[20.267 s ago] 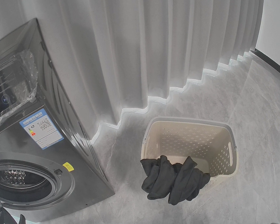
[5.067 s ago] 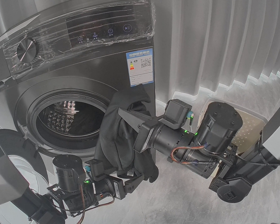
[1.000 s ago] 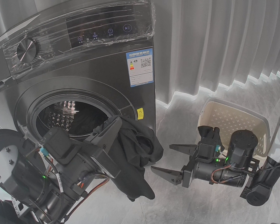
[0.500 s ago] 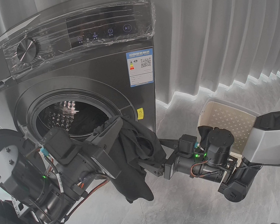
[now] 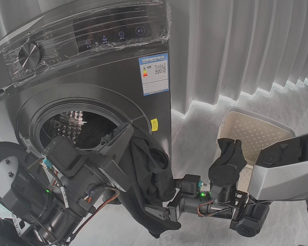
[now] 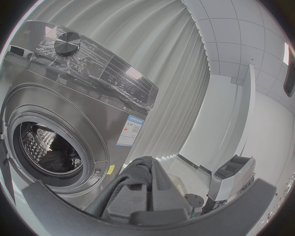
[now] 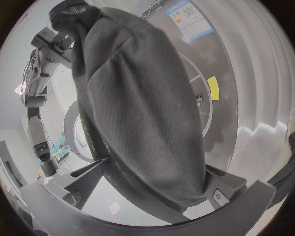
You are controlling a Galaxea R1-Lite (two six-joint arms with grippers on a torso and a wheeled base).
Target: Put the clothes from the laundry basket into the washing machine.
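Right end effector (image 5: 157,213) has advanced, straddling garment (image 5: 148,173) hanging from left end effector (image 5: 124,133).

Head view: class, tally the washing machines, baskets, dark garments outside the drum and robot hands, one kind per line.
Washing machine: 1
Basket: 1
Dark garments outside the drum: 2, held garment, garment on the basket rim
Robot hands: 2, left hand, right hand
Total: 6

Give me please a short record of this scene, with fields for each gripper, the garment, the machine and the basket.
left gripper: shut on dark garment, before the machine's opening
right gripper: fingers open around the garment's hanging lower part
washing machine: door open, dark clothes in drum
laundry basket: on floor, second garment over its rim
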